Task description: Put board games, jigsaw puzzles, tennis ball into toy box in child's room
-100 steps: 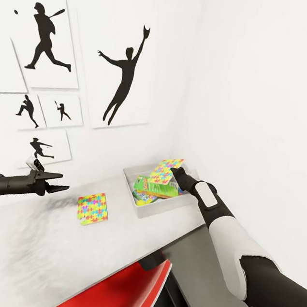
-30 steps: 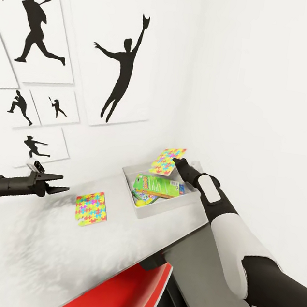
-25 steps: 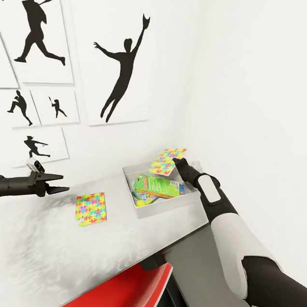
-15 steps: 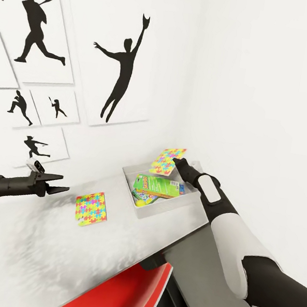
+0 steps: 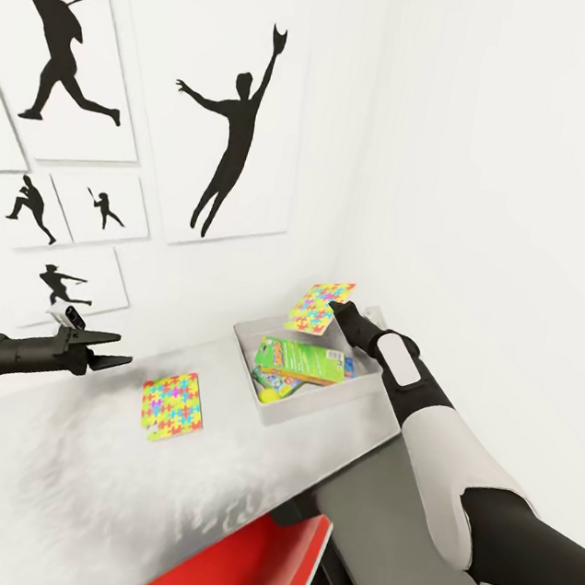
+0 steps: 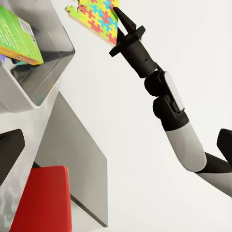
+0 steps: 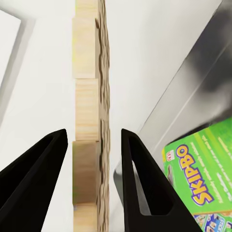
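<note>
Nothing on the table (image 5: 71,475) has shifted since a moment ago; only the camera drifted a little. The right gripper (image 5: 334,311) pinches a thin jigsaw square (image 5: 318,305) edge-on (pale layered edge between the black fingers (image 7: 145,183)), tilted above the far rim of the grey sloped toy box (image 5: 300,407). Inside lies the glossy green SKIP-BO box (image 5: 303,362), long axis across the tray. A second puzzle (image 5: 171,405) lies flat on the table. The left gripper (image 5: 112,350) hovers wide open, empty.

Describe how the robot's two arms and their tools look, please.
Both arms have glossy white shells with black joint sections. The right tool is black with two slim pointed fingers and a white oval patch behind its wrist. The left tool is black too, with tapering fingers and a small grey camera block on top.
</note>
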Available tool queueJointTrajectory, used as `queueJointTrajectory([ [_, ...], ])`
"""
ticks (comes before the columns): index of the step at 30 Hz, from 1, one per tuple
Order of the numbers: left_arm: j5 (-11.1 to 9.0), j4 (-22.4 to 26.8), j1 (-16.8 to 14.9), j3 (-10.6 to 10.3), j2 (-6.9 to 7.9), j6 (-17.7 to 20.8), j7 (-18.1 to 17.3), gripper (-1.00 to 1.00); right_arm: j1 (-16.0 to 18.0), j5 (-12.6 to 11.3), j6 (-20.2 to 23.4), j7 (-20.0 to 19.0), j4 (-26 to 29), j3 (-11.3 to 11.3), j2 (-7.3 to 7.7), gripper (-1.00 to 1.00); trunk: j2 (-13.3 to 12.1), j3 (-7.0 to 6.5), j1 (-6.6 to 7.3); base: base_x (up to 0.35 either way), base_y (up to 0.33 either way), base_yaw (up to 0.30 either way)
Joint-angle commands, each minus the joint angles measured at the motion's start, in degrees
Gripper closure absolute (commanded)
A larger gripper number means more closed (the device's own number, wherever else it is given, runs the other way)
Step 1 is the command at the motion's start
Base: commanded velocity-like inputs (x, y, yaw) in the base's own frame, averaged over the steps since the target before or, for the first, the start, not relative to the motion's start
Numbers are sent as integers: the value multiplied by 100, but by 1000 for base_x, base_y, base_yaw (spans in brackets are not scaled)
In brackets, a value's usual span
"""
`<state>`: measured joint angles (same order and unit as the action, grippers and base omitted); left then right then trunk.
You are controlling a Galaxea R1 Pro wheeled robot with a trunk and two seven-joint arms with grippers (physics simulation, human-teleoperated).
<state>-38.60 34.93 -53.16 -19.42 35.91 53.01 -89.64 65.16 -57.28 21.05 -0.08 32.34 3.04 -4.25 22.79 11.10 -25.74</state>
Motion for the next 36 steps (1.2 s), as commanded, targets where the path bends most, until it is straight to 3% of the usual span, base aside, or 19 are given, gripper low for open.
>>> queueJointTrajectory([
  [1, -14, -4, -10, -36, 6, 61, -36, -100, 5, -11, 13, -1, 1, 4, 0, 100, 13, 12, -4, 54, 15, 0],
  [36, -16, -4, -10, -36, 9, 61, -36, -100, 5, -20, 10, -1, 1, 4, -16, 100, 13, 12, -4, 3, 1, 0],
])
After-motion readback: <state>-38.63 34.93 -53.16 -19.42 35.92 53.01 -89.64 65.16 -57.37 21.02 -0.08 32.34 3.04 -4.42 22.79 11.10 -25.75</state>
